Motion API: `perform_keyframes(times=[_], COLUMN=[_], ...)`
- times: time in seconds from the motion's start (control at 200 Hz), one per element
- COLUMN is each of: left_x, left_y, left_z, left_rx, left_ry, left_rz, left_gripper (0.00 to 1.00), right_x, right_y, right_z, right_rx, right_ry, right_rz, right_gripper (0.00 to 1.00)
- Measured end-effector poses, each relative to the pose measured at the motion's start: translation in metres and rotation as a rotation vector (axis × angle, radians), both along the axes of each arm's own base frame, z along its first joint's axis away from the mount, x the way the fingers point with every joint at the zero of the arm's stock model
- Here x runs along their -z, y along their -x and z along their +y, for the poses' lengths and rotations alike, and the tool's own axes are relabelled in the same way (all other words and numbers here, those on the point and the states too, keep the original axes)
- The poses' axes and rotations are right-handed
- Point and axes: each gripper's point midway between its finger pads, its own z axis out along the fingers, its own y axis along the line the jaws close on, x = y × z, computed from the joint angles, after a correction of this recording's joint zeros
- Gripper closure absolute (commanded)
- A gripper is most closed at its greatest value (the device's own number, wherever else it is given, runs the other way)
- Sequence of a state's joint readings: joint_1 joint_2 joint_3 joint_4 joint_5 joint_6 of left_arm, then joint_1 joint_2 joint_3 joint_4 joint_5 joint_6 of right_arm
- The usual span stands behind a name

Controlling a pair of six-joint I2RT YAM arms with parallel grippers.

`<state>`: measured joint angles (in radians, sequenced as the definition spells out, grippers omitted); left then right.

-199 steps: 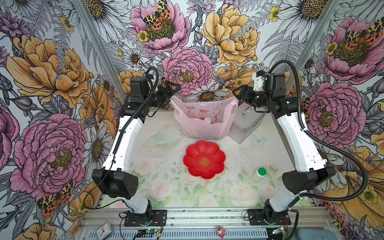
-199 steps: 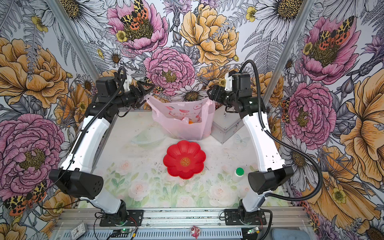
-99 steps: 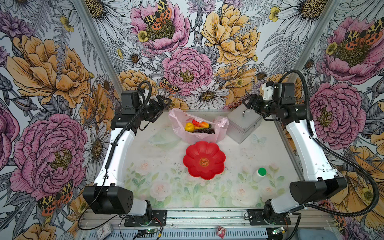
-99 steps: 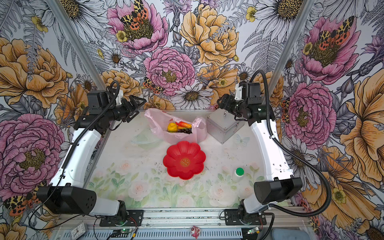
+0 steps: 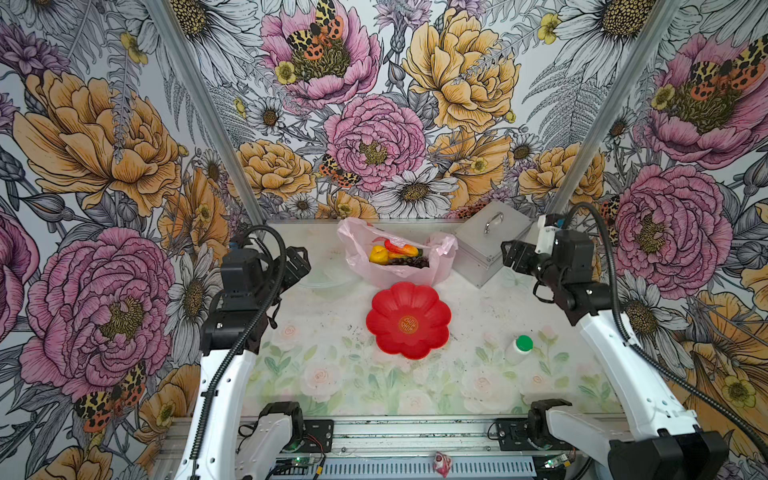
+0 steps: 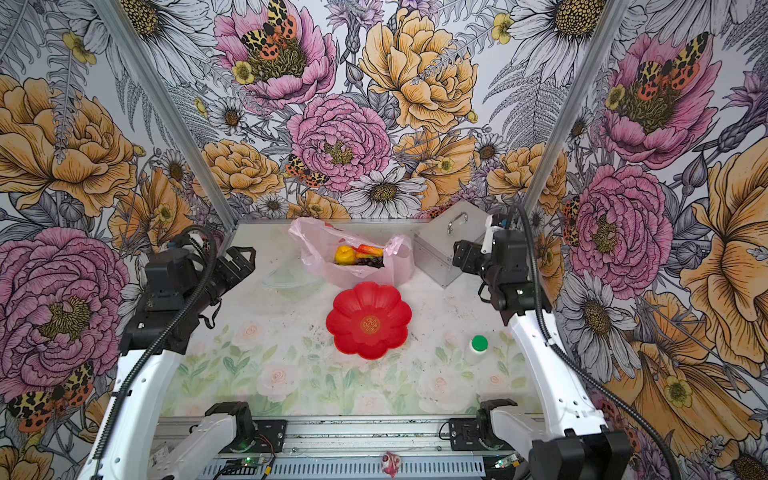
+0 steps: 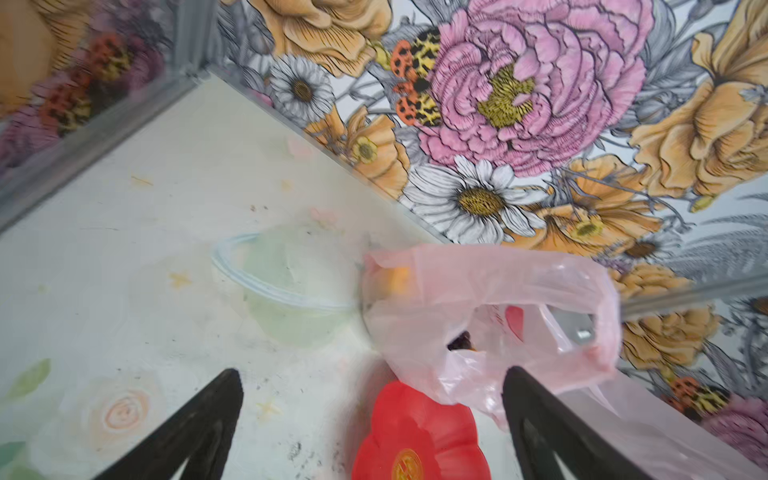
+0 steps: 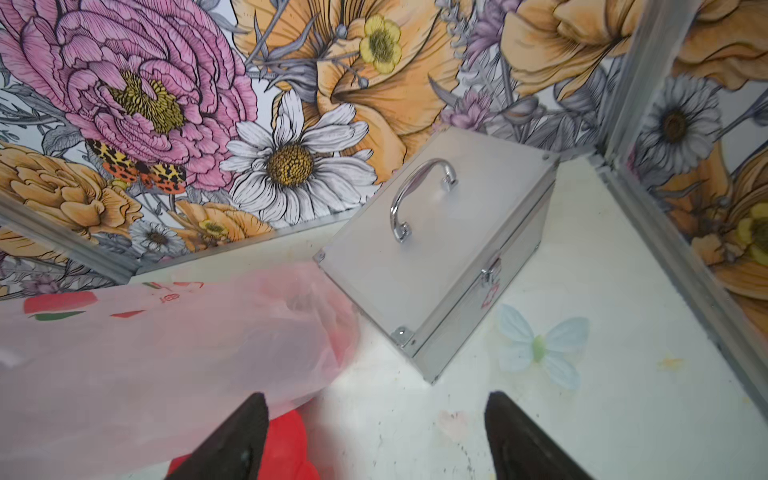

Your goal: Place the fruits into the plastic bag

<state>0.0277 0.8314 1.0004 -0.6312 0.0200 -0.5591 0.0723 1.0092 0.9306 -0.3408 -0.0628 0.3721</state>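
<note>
Left tool (image 5: 299, 262) and right tool (image 5: 510, 255) spread — case (image 5: 486, 245) and red plate (image 5: 408, 320) hem the plastic bag (image 5: 399, 274).

And there's the plastic bag (image 5: 361, 249), pale pink, thin and crinkly with red print on the film, lying in a low slumped heap far back at twelve o'clock in both top views. Its mouth gapes upward and the film is bunched higher at three o'clock. Inside sit the fruits (image 5: 394, 254), glossy and packed together: a lumpy yellow fruit (image 5: 378, 254) at nine o'clock, a red-orange fruit (image 5: 402, 248) toward one o'clock, and a dark grape bunch (image 5: 409, 262) at five o'clock.
</note>
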Motion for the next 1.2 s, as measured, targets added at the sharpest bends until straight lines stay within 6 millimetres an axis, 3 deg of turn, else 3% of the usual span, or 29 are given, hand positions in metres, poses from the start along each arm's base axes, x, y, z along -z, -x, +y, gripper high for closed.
perform_keyframes(times=[0.22,0.32,0.53,0.61,0.786,0.981,1.201], left_x=[0.071,0.094,0.115,0.131,0.167,0.188,0.214], left_y=[0.008,0.004,-0.021,-0.03,-0.047,-0.066,-0.084], left_z=[0.04,0.048,0.056,0.056,0.058,0.055,0.043], left_rx=[-0.176,-0.199,-0.197,-0.183,-0.153,-0.12,-0.036], left_ry=[-0.192,-0.264,-0.376,-0.417,-0.478,-0.51,-0.526], left_rz=[-0.054,-0.058,-0.102,-0.098,-0.047,-0.048,-0.063], left_gripper=[0.01,0.01,0.01,0.01,0.01,0.01,0.01], right_x=[0.087,0.106,0.148,0.162,0.175,0.17,0.179], right_y=[0.019,0.014,-0.01,-0.019,-0.029,-0.04,-0.042], right_z=[-0.033,-0.039,-0.045,-0.046,-0.047,-0.042,-0.042], right_rx=[0.112,0.119,0.103,0.087,0.071,0.051,0.042], right_ry=[0.138,0.189,0.28,0.302,0.328,0.331,0.336], right_rz=[-0.092,-0.086,-0.048,-0.037,-0.043,-0.121,-0.123], right_gripper=[0.12,0.11,0.11,0.11,0.11,0.11,0.08])
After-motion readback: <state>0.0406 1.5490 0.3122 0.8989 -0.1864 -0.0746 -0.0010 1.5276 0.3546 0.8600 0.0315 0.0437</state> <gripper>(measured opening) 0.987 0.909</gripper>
